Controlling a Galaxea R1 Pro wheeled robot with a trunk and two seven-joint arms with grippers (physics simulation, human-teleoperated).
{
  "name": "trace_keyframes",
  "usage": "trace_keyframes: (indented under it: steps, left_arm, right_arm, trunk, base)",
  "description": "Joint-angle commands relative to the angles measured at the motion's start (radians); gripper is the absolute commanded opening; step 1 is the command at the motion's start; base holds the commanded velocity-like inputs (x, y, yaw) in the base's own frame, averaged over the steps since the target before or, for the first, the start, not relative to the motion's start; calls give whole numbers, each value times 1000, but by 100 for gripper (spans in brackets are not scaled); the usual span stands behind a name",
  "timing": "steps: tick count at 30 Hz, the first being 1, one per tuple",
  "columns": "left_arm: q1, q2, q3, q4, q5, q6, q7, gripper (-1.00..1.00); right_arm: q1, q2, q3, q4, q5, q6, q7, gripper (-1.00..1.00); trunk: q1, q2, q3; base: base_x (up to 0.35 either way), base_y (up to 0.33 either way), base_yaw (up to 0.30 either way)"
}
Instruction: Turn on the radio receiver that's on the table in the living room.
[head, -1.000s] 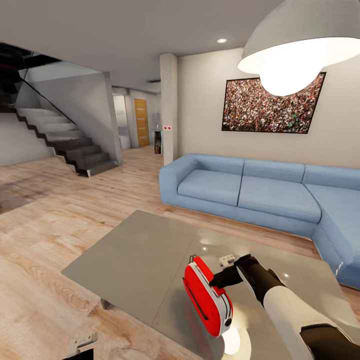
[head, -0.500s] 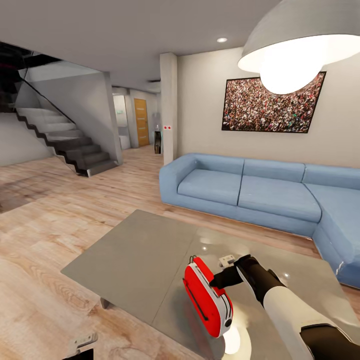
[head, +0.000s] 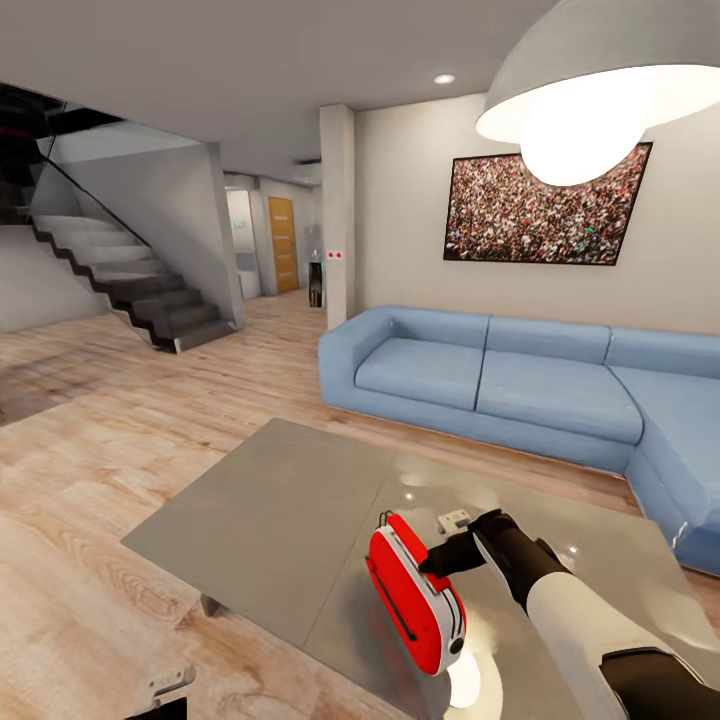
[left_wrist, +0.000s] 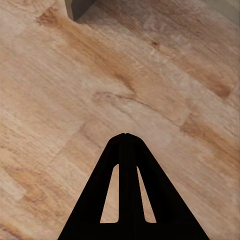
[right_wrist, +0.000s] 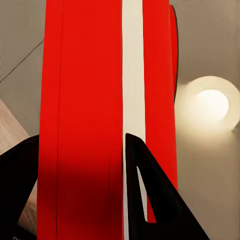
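Right tool (head: 432, 562) clamps the radio receiver (head: 415, 594) near the table (head: 270, 520) front edge — left tool (left_wrist: 125, 145) closed over floor (left_wrist: 75, 100)

My right arm reaches forward and inward, its hand (head: 432, 562) clamped on the radio receiver (head: 415, 592), a finger down each side. My left hand (left_wrist: 126, 135) hangs low, fingers pressed together.

blue sofa (head: 520, 385) | staircase (head: 130, 280) | pendant lamp (head: 600, 90) | framed crowd picture (head: 545, 215)
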Motion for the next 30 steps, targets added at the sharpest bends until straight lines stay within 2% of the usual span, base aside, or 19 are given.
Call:
trace_keyframes:
  steps: [1,14,21,30]
  left_arm:
    - [0,0,0,0,0,0,0,-100]
    - [0,0,0,1,0,0,0,-100]
    - [0,0,0,1,0,0,0,-100]
    - [0,0,0,1,0,0,0,-100]
  right_arm:
    - [-1,0,-1,0,-6,1,0,-100]
    - [0,0,-1,0,-6,1,-1,-100]
    - [0,1,-1,0,-7,0,-40,-100]
    - [-1,2,-1,11,-7,-1,-46,-100]
  trunk:
    - [0,0,0]
    - [0,0,0]
    - [0,0,0]
    - [0,0,0]
  base:
    - [0,0,0]
    - [0,0,0]
    - [0,0,0]
    - [0,0,0]
